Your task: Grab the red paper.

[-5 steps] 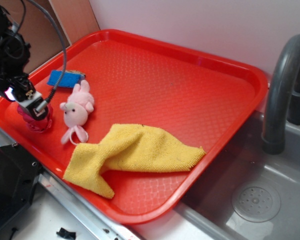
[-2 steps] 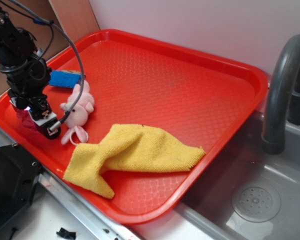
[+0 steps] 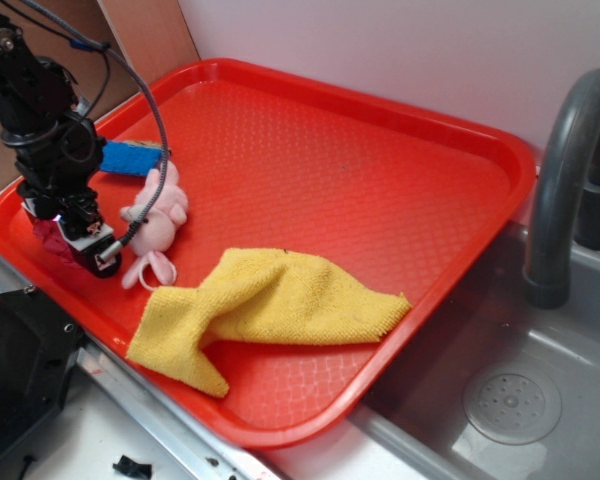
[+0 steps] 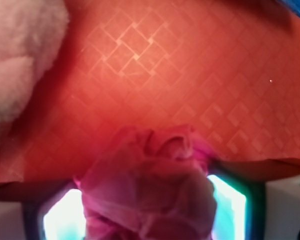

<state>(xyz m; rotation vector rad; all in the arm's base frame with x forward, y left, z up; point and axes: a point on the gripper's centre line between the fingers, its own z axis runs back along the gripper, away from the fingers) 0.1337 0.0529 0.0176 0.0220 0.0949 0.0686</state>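
Red plastic tray [image 3: 380,190] beside a grey sink fills the scene. At its near-left corner the gripper [image 3: 70,235] has its jaws clenched around the red paper [image 4: 150,195], which bulges between them. Judging by this, the grasp looks made and only lifting remains. Its arm stands steeply over that corner, just left of the pink bunny [image 3: 152,222].

Exterior camera looks down across my tray [image 3: 400,170] from its front; my wrist camera hovers close above its floor
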